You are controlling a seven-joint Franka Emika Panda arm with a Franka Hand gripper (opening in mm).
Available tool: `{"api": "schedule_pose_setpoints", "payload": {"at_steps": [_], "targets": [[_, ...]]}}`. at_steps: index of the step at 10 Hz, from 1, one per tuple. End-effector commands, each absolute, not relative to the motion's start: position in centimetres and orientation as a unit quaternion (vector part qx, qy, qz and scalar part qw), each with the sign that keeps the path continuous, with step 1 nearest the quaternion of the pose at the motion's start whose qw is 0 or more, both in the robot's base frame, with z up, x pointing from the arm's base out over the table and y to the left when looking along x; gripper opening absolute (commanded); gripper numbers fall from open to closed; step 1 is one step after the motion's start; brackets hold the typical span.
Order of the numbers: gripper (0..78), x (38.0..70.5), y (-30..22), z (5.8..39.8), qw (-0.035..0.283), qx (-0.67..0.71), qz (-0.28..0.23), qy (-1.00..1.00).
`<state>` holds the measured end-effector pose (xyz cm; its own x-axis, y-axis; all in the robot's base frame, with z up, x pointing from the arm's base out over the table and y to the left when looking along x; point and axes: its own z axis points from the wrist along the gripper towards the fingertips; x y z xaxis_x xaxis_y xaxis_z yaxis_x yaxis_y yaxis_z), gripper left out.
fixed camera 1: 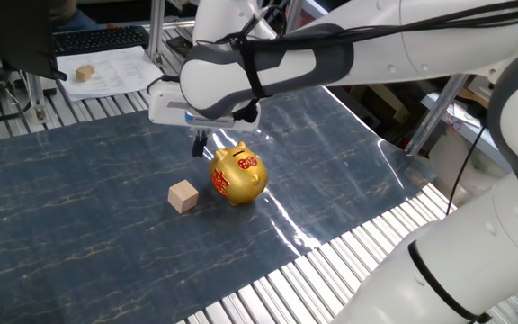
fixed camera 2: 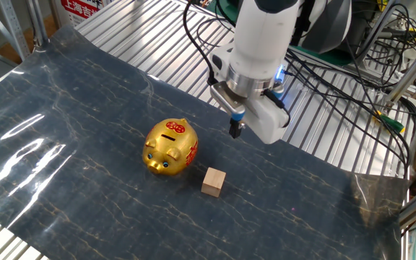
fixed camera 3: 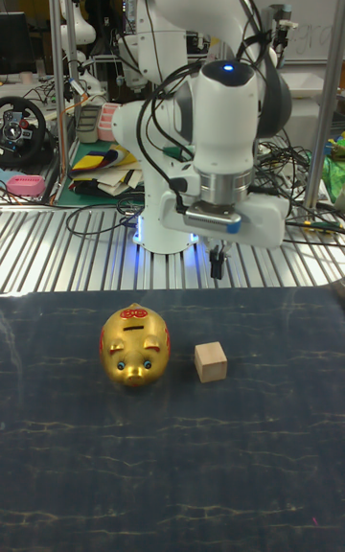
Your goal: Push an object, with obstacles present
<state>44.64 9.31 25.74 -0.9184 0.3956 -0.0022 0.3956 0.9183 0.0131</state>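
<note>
A small tan wooden cube rests on the dark blue marbled mat. Right beside it stands the shiny golden pig with red markings. My gripper hangs above the mat behind both, closer to the cube's side in the tall fixed view. Its fingers are pressed together and point down, holding nothing. A gap separates the fingertips from cube and pig.
The mat lies on a ribbed metal table. A second wooden cube sits on white papers beside a keyboard at the far left. Cables and clutter lie behind the arm's base.
</note>
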Motion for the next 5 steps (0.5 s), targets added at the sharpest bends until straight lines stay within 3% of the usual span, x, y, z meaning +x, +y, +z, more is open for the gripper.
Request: {"api": "schedule_pose_setpoints", "payload": {"at_steps": [1, 5], "targets": [[0.0, 44.71, 9.33, 25.84, -0.026, 0.206, 0.011, 0.978], [0.0, 44.71, 9.33, 25.84, -0.033, 0.181, 0.02, 0.983]]}}
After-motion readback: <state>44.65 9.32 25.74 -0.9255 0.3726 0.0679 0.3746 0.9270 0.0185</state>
